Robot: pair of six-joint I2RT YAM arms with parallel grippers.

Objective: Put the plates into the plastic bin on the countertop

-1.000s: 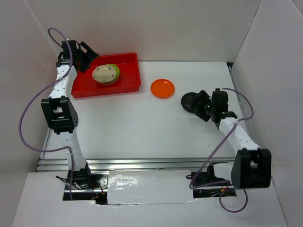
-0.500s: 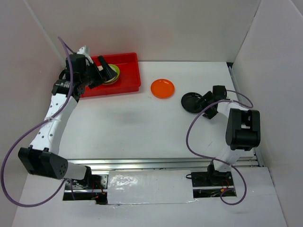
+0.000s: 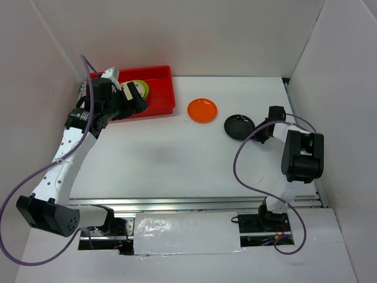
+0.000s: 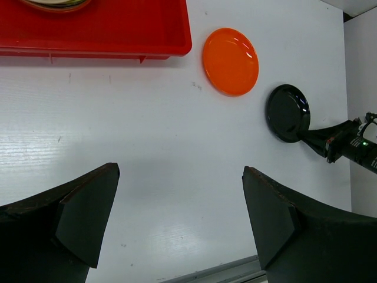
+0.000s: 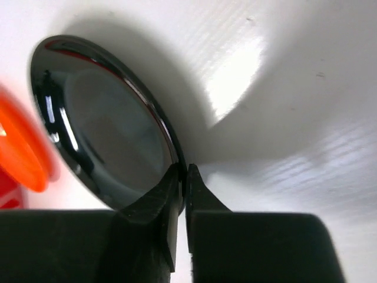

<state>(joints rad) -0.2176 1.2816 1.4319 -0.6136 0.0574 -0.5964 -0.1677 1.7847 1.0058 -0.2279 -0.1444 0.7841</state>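
On the white countertop (image 3: 177,153) a black plate (image 3: 239,126) lies right of centre. My right gripper (image 3: 255,131) is shut on its right rim. In the right wrist view the two fingertips pinch the thin edge of the glossy black plate (image 5: 100,130), with the right gripper (image 5: 184,171) low over the surface. An orange plate (image 3: 202,110) lies between the black plate and the red plastic bin (image 3: 160,88). The bin holds stacked plates, a lime green one (image 3: 141,88) showing. My left gripper (image 3: 134,99) hovers open above the bin's front; the left gripper (image 4: 179,218) is empty.
White walls close in the left, back and right sides. A metal rail (image 3: 177,203) runs along the front edge. The left wrist view looks down on the bin's rim (image 4: 118,50), the orange plate (image 4: 230,61) and the black plate (image 4: 287,112).
My right gripper has closed onto the black plate's rim. The left arm has risen and swung from the bin's left end to above its front part.
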